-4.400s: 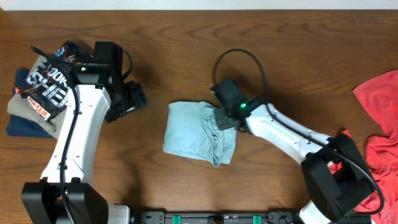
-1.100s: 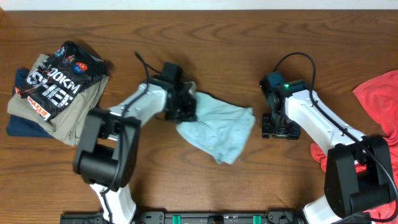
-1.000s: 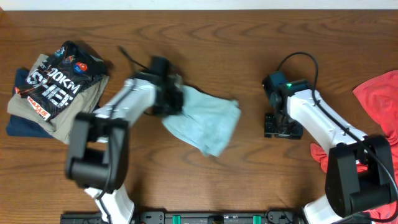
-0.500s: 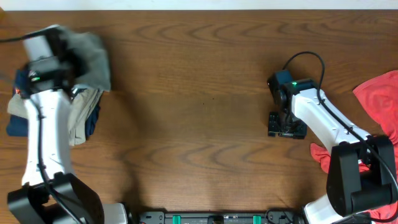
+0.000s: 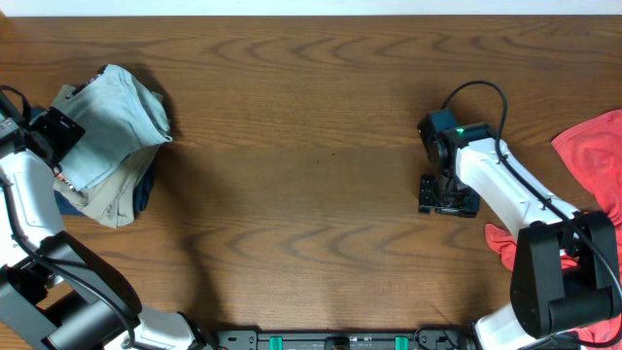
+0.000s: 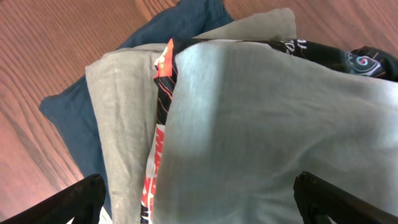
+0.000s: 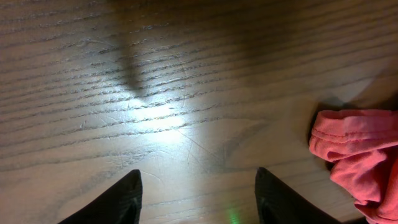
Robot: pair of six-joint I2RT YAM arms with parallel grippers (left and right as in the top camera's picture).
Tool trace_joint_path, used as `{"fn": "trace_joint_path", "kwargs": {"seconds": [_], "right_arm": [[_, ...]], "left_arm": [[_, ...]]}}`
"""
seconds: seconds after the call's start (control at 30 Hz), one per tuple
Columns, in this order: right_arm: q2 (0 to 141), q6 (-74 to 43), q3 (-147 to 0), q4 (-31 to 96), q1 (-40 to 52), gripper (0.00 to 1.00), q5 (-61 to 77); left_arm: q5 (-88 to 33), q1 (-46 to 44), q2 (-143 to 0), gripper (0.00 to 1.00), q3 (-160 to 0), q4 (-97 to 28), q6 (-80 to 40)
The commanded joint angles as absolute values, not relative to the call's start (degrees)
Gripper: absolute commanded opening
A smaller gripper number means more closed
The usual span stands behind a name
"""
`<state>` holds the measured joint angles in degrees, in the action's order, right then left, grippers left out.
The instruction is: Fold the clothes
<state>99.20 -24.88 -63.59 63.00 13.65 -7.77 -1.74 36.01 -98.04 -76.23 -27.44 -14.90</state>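
The folded pale blue-grey T-shirt (image 5: 115, 122) lies on top of a pile of folded clothes (image 5: 117, 199) at the table's left; it fills the left wrist view (image 6: 267, 124). My left gripper (image 5: 56, 131) is open at the pile's left side, fingers spread over the shirt (image 6: 196, 199). My right gripper (image 5: 447, 197) is open and empty above bare wood (image 7: 196, 186) at centre right. The coral-red garment (image 5: 593, 165) lies crumpled at the right edge and shows in the right wrist view (image 7: 357, 152).
The pile holds a black printed shirt (image 6: 163, 118), a beige garment (image 6: 118, 93) and a navy one (image 6: 71, 118). The wooden table (image 5: 301, 175) runs between the arms. A black rail (image 5: 321, 340) lines the front edge.
My left gripper carried the blue-grey T-shirt from the table's middle to the left pile, laid it on top and let go. My right gripper drew back right and stays there.
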Motion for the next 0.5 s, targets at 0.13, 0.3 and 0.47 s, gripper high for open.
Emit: {"fn": "trace_joint_path", "kwargs": {"seconds": [0.13, 0.3, 0.47], "right_arm": [[97.91, -24.12, -63.96, 60.55, 13.30, 0.97, -5.10], [97.91, -19.20, -63.96, 56.07, 13.34, 0.99, 4.73], [97.91, -14.06, -63.96, 49.63, 13.34, 0.99, 15.55]], "left_arm": [[-11.79, 33.54, -95.00, 0.98, -76.38, -25.34, -16.10], [-11.79, 25.41, -92.27, 0.98, -76.38, -25.52, -11.94], [-10.98, 12.64, -92.12, 0.98, -76.36, -29.08, -8.32]]}}
